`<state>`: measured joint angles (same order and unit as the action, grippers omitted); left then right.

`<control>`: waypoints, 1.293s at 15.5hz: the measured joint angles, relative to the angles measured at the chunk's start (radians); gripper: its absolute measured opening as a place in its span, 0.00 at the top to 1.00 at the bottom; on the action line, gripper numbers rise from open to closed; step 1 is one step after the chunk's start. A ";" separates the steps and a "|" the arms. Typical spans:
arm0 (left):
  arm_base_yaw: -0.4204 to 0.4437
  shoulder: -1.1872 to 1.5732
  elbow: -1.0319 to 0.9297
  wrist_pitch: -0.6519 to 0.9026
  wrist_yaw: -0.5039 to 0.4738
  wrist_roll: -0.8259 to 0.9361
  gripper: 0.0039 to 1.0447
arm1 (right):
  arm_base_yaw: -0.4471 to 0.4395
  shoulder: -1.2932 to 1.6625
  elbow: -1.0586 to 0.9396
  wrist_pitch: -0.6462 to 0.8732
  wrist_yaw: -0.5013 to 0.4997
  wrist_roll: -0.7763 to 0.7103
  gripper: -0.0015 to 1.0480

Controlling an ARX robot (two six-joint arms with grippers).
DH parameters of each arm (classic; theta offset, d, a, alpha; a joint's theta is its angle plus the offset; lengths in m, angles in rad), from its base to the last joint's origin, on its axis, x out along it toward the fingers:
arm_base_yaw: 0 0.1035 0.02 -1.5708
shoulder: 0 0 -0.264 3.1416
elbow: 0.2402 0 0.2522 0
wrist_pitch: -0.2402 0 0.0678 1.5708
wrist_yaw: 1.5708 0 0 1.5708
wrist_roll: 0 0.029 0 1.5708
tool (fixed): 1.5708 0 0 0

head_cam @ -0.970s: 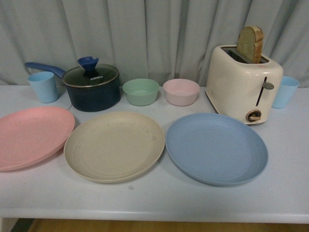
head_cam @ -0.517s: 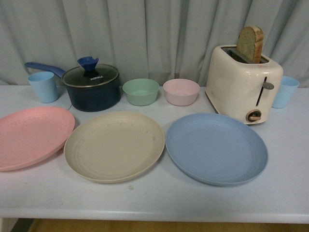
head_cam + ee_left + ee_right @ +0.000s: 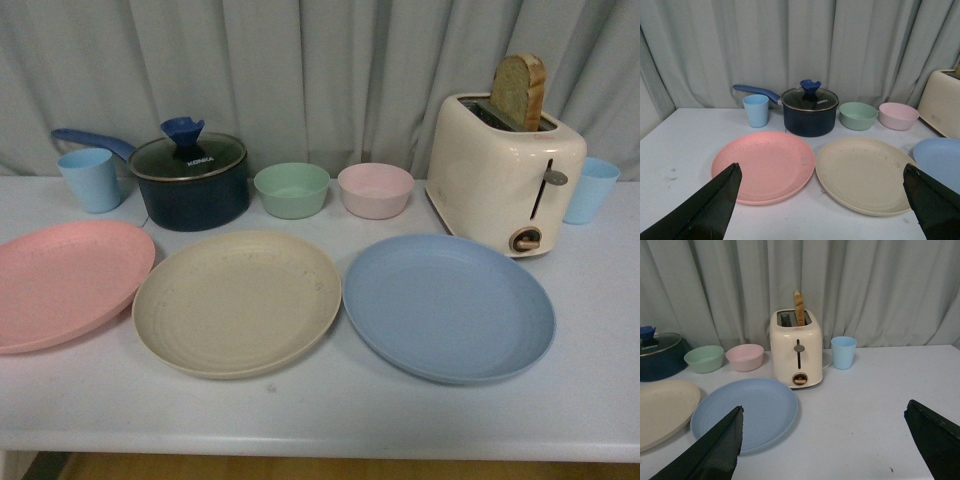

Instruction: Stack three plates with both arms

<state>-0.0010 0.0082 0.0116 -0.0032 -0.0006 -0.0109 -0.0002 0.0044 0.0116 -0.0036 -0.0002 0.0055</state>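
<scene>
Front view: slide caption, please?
Pink plate, beige plate and blue plate lie side by side, unstacked, before the pot and toaster.

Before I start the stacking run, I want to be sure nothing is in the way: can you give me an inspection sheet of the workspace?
Surface: white table, a few faint specks.
Job's things: pink plate, beige plate, blue plate side by side, none stacked.
Clutter: lidded pot, green bowl, pink bowl, toaster holding a bread slice, blue cup by the pot, blue cup by the toaster, all behind the plates.
Grippers: left gripper and right gripper open, empty.
Cables: pale cord between the toaster and the blue cup by it.
Surroundings: grey curtain behind the table.
</scene>
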 joint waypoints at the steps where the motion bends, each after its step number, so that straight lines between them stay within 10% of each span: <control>1: 0.000 0.000 0.000 0.000 0.000 0.000 0.06 | 0.000 0.000 0.000 0.000 0.000 0.000 0.06; 20: 0.000 0.000 0.000 0.000 0.000 0.000 0.06 | 0.000 0.000 0.000 0.000 0.000 0.000 0.06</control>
<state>-0.0010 0.0082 0.0116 -0.0029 -0.0006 -0.0113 -0.0002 0.0044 0.0116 -0.0036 -0.0002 0.0055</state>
